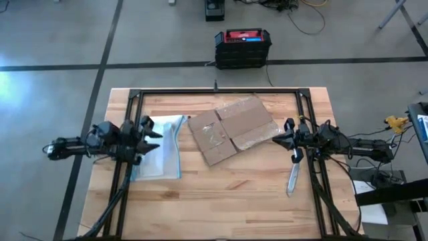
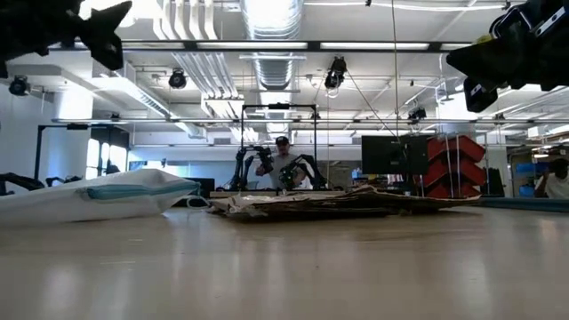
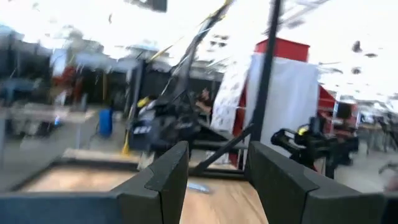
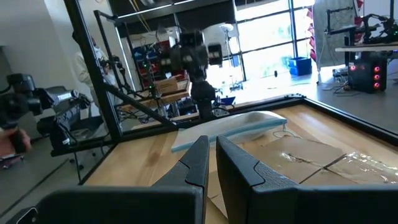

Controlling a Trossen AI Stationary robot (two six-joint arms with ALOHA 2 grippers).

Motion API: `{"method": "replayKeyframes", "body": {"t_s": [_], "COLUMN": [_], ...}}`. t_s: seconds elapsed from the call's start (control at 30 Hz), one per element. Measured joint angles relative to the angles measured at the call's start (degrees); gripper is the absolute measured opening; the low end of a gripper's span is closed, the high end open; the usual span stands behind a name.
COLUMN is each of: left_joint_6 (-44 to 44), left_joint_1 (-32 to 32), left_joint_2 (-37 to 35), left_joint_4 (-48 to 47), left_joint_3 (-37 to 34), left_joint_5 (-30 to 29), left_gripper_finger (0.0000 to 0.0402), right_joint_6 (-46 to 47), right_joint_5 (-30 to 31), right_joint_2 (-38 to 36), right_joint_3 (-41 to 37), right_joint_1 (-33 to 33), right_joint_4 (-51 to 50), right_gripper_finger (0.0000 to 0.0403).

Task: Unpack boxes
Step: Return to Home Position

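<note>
On your surface (image 1: 200, 201) the box (image 1: 233, 129) lay fully flat at centre, flaps splayed, tape showing. Unpacking looked done; I'd judge only parking the arms was left. The clear bag (image 1: 160, 155) sat just left of it. Your left gripper (image 1: 152, 132) hung open and empty over the bag's edge, clear of the box. Your right gripper (image 1: 286, 139) was nearly closed on nothing, just off the box's right edge.

No legible text, label, brand or number in any view. Flattened cardboard box (image 1: 232, 130): plain brown faces with shiny tape, no print to make out. Black-and-red case (image 1: 242, 45): pale marks on its red lid, too small to read.
</note>
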Motion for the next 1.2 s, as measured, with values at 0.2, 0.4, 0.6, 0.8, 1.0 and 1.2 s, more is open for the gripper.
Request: {"method": "replayKeyframes", "body": {"t_s": [0.2, 0.4, 0.6, 0.8, 1.0, 1.2], "left_joint_6": [3.20, 3.65, 3.71, 3.71, 3.71, 3.69], "left_joint_1": [-5.10, -5.09, -5.09, -5.07, -5.07, -5.07], "left_joint_2": [1.96, 5.23, 9.05, 12.23, 14.38, 15.65], "left_joint_4": [-6.20, -16.17, -20.20, -20.19, -20.10, -20.11], "left_joint_3": [-4.17, -4.73, -4.73, -4.73, -4.73, -4.71], "left_joint_5": [-7.16, -7.43, -7.40, -7.40, -7.38, -7.36], "left_gripper_finger": [0.0155, 0.0155, 0.0155, 0.0155, 0.0155, 0.0155], "right_joint_6": [0.00, 0.00, 0.00, 0.00, 0.00, 0.00], "right_joint_5": [0.00, 0.00, 0.00, 0.00, 0.00, 0.00], "right_joint_2": [0.00, 0.00, 0.00, 0.00, 0.00, 0.00], "right_joint_3": [0.00, 0.00, 0.00, 0.00, 0.00, 0.00], "right_joint_1": [0.00, 0.02, 0.02, 0.02, 0.02, 0.02], "right_joint_4": [0.02, -0.07, 0.00, 0.02, 0.02, 0.02], "right_gripper_finger": [0.0014, 0.0014, 0.0014, 0.0014, 0.0014, 0.0014]}}
